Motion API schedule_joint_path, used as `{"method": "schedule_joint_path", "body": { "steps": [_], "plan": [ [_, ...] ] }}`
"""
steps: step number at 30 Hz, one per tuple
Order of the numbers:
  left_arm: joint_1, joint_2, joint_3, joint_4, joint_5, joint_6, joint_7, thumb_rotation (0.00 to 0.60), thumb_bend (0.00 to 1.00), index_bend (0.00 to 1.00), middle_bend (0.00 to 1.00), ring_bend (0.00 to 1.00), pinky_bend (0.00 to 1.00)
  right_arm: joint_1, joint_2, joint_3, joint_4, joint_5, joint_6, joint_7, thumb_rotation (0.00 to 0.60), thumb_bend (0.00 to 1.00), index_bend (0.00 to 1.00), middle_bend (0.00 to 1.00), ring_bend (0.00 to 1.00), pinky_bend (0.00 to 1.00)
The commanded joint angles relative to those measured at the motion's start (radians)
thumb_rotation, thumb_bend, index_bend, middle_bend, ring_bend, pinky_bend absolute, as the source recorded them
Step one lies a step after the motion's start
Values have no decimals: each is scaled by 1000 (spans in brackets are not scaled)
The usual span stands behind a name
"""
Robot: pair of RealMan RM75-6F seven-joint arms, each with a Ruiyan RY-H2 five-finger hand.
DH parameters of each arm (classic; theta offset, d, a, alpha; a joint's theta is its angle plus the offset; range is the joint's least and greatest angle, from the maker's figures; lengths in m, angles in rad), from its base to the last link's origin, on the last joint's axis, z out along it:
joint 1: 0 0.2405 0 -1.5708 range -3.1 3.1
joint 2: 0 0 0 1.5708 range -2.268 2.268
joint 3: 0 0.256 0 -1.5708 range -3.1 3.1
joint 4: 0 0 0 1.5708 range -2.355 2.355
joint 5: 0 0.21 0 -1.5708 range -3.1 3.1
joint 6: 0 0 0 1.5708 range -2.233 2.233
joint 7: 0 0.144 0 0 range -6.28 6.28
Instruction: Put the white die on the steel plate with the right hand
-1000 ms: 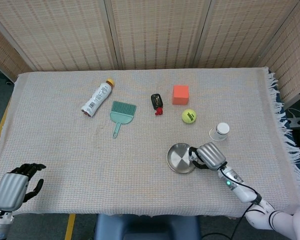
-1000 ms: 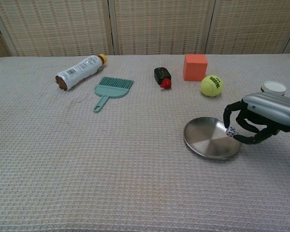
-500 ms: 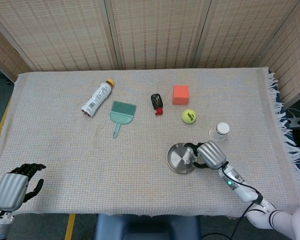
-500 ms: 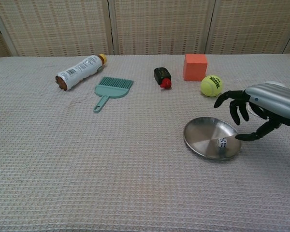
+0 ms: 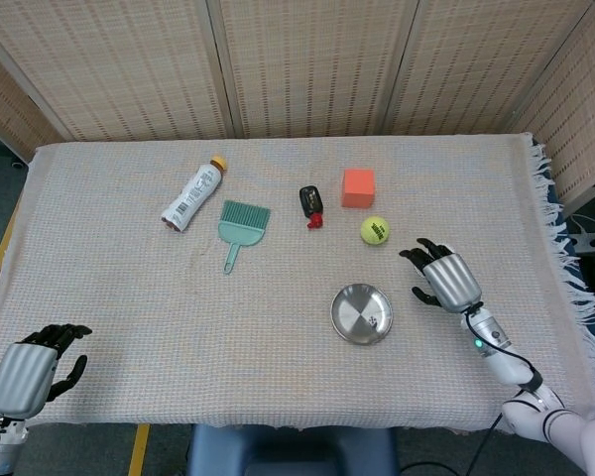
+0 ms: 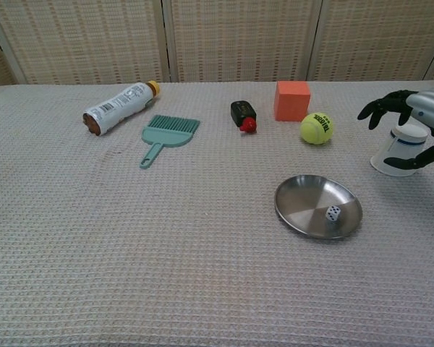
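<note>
The white die lies on the steel plate, toward its right side; in the head view the die shows near the right rim of the plate. My right hand hovers to the right of the plate with its fingers spread and nothing in them; the chest view shows the same hand raised at the right edge, by the white cup. My left hand hovers at the near left table edge, fingers half open, holding nothing.
A yellow tennis ball, an orange cube and a black-and-red object lie behind the plate. A teal dustpan brush and a lying bottle are at the back left. The cloth-covered table's fringed edge runs along the right.
My right hand let go of the die onto the plate, opened, and drew away up and to the right. The left hand has not moved.
</note>
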Motion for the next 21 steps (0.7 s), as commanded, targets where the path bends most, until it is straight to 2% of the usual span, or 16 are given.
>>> {"method": "schedule_joint_path", "body": {
  "steps": [1, 11, 21],
  "plan": [
    [0, 0, 0, 0, -2, -1, 0, 600, 390, 358, 411, 377, 587, 11, -30, 3, 78, 12, -23, 53, 600, 199, 202, 252, 81, 278],
    [1, 1, -1, 1, 0, 2, -4, 600, 391, 358, 417, 377, 587, 31, -134, 10, 291, 29, -40, 195, 600, 203, 230, 229, 60, 237],
    [0, 1, -1, 1, -3, -1, -3, 600, 390, 359, 418, 378, 587, 37, -200, -4, 430, 36, -84, 260, 600, 348, 277, 229, 64, 260]
  ]
}}
